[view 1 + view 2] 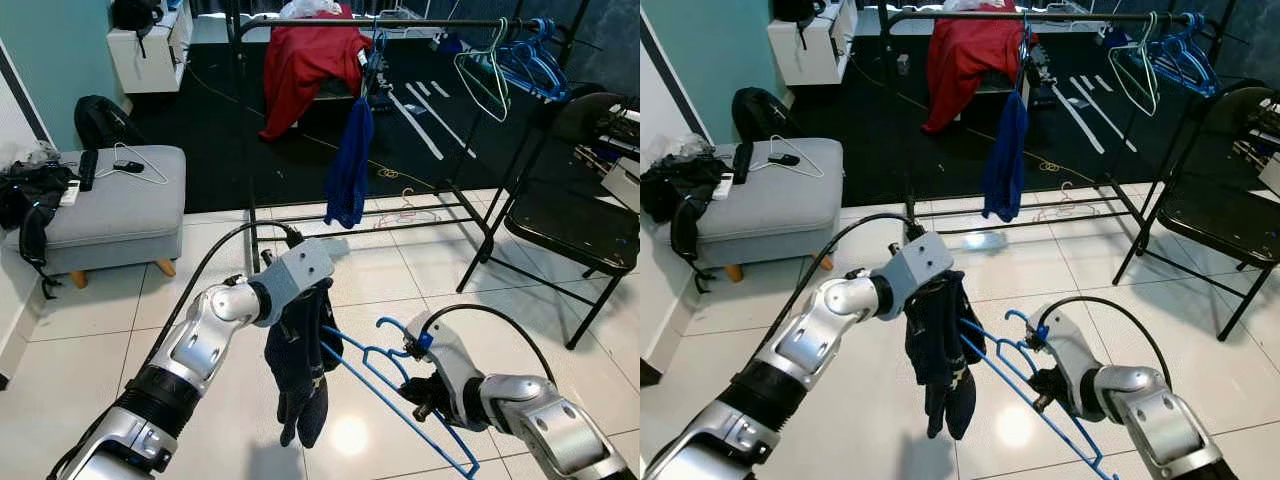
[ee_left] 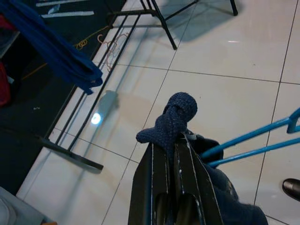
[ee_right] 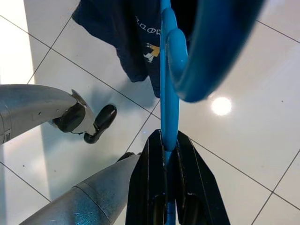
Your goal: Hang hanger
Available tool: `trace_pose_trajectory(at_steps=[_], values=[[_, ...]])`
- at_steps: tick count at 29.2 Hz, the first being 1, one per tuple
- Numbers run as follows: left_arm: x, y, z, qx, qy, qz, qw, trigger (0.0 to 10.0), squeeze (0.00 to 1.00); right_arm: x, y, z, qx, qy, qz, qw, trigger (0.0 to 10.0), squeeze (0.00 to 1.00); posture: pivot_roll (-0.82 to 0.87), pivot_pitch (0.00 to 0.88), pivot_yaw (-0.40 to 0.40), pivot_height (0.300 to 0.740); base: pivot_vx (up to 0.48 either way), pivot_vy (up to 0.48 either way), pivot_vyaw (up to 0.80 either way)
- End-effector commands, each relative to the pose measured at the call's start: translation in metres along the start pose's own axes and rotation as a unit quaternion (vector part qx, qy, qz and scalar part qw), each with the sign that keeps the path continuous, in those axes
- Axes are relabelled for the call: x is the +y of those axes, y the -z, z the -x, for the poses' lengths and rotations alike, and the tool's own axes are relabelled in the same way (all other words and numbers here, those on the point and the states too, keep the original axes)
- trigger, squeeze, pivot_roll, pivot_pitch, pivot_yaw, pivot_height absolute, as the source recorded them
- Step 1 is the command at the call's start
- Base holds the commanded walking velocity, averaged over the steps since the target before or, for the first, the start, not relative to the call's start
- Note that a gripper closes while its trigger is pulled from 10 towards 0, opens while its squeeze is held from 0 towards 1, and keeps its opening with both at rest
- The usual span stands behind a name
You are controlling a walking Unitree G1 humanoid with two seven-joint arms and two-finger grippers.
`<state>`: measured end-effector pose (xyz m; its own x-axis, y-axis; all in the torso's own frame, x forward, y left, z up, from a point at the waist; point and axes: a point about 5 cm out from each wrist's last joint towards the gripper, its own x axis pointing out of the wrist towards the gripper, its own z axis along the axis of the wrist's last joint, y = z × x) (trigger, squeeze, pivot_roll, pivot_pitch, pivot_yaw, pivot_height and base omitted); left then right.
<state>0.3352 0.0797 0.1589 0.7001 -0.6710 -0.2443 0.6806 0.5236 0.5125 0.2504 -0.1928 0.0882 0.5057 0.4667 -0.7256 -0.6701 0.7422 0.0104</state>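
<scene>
Here, right gripper (image 3: 165, 146) pinches blue hanger (image 1: 395, 385), apparently

Bright, even light; lamp glare on glossy tiles (image 1: 350, 436); wrist close-ups mostly sharp.

The bright blue plastic hanger (image 1: 400, 385) is smooth and glossy, catching highlights along its bars. The dark navy garment (image 1: 303, 365) hanging from the left gripper is a matt, coarse knit cloth, its rough weave plain in the left wrist view. The white floor tiles (image 1: 90, 330) are polished and mirror a lamp. The black clothes rail (image 1: 380, 22) looks like matt painted metal. The grey padded stool (image 1: 120, 205) has soft woven upholstery on pale wooden feet.
</scene>
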Motion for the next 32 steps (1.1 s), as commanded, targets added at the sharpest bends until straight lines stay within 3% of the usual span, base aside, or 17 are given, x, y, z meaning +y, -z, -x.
trace_pose_trajectory(at_steps=[1, 11, 21, 27, 32], values=[[-0.002, -0.014, -0.003, -0.029, 0.007, -0.017, 0.999, 10.0, 0.00, 0.003, 0.006, -0.004, 0.010, -0.013, -0.013, 1.000, 10.0, 0.00, -0.06, 0.082, -0.009, 0.740, 0.000, 0.000, 0.00], [-0.006, -0.021, -0.002, -0.058, 0.024, -0.026, 0.998, 10.0, 0.00, -0.003, 0.007, -0.004, 0.012, 0.002, -0.017, 1.000, 10.0, 0.00, -0.06, 0.083, -0.010, 0.740, 0.000, 0.000, 0.00], [-0.015, -0.029, 0.002, -0.078, 0.070, -0.089, 0.991, 10.0, 0.00, -0.006, 0.008, -0.006, 0.008, -0.002, -0.034, 0.999, 10.0, 0.00, -0.05, 0.083, -0.013, 0.740, 0.000, 0.000, 0.00], [-0.017, -0.028, 0.004, -0.077, 0.078, -0.100, 0.989, 10.0, 0.00, -0.006, 0.009, -0.007, 0.003, -0.001, -0.046, 0.999, 10.0, 0.00, -0.05, 0.084, -0.012, 0.740, 0.000, 0.000, 0.00], [-0.018, -0.034, 0.009, -0.086, 0.088, -0.125, 0.985, 10.0, 0.00, -0.009, 0.014, -0.010, -0.006, 0.005, -0.082, 0.997, 10.0, 0.00, -0.05, 0.083, -0.014, 0.740, 0.000, 0.000, 0.00]])
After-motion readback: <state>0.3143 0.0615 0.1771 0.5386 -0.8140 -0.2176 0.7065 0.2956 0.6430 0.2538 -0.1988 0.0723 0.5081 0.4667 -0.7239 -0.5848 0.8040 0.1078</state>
